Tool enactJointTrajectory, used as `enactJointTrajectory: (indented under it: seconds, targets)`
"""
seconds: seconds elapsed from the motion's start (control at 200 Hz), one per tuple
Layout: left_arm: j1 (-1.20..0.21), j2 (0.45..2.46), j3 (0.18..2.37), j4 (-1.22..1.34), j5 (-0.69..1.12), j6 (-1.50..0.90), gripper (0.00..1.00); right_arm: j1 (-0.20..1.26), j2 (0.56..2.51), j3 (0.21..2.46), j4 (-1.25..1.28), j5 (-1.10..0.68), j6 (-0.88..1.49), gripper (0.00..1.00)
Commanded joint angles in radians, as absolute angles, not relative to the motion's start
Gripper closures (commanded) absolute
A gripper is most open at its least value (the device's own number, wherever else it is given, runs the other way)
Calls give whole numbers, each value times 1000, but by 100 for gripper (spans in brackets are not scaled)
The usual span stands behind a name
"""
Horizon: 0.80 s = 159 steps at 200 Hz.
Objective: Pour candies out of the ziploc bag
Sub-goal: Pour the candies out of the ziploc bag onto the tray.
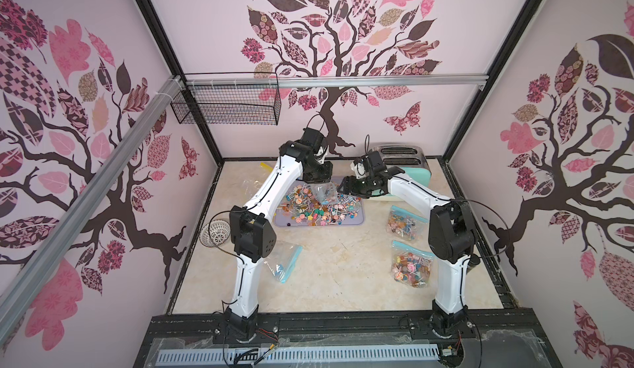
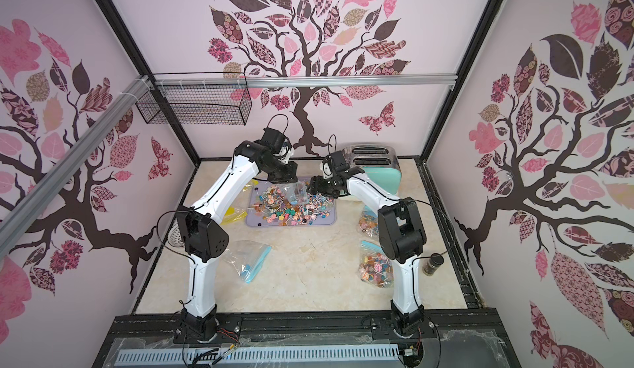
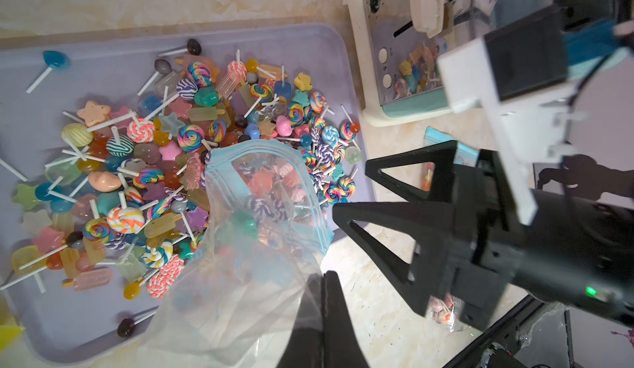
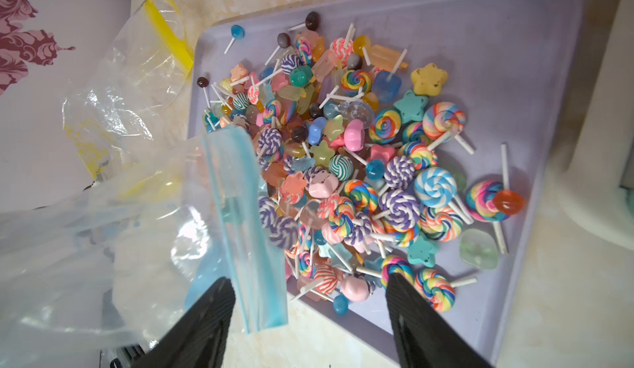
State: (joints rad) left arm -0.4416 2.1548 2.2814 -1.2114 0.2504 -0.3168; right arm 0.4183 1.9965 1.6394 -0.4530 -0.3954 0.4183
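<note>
Marble-look table [image 1: 336, 273]. Left pincer [image 3: 326, 280] clamps clear blue-zip bag [image 3: 240, 273], mouth down; right pincer [image 4: 307, 280] gapes empty alongside. Shake gently over multi-coloured candies [image 4: 377, 177] below.

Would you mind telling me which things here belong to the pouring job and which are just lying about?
In the job: ziploc bag, held by the shut left tool; open right tool by its mouth; candies; lilac tray.
Lying about: toaster, full bags, near-empty blue-zip bag, yellow-zip bag, white basket, wire basket, jar.
</note>
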Motion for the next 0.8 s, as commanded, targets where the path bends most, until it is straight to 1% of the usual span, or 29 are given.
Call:
enactJointTrajectory:
  seconds: [0.0, 0.105, 0.18, 0.3, 0.37, 0.43, 0.52, 0.57, 0.665, 0.79]
  targets:
    - [-447, 2163, 2296, -1266, 238, -334, 100, 422, 1935, 1591, -420, -459, 398, 30]
    - [-448, 2166, 2314, -1261, 244, -362, 100, 425, 1893, 1511, -374, -548, 385, 33]
    - [-447, 2177, 2347, -1277, 242, -384, 100, 434, 1869, 1464, -349, -586, 366, 33]
    - [-448, 2188, 2382, -1286, 247, -422, 100, 446, 1862, 1439, -348, -597, 344, 33]
    - [-443, 2214, 2431, -1336, 236, -430, 100, 447, 1857, 1430, -353, -603, 345, 33]
    - [-439, 2215, 2423, -1329, 223, -434, 100, 447, 1846, 1415, -344, -599, 344, 33]
    - [-446, 2219, 2474, -1405, 219, -419, 100, 447, 1830, 1401, -352, -591, 337, 33]
    - [-458, 2187, 2428, -1360, 156, -422, 100, 447, 1820, 1382, -341, -579, 339, 32]
    - [-418, 2171, 2358, -1353, 216, -430, 100, 448, 1816, 1373, -353, -582, 341, 33]
    - [-415, 2069, 2196, -1272, 169, -440, 100, 446, 1776, 1347, -366, -557, 329, 32]
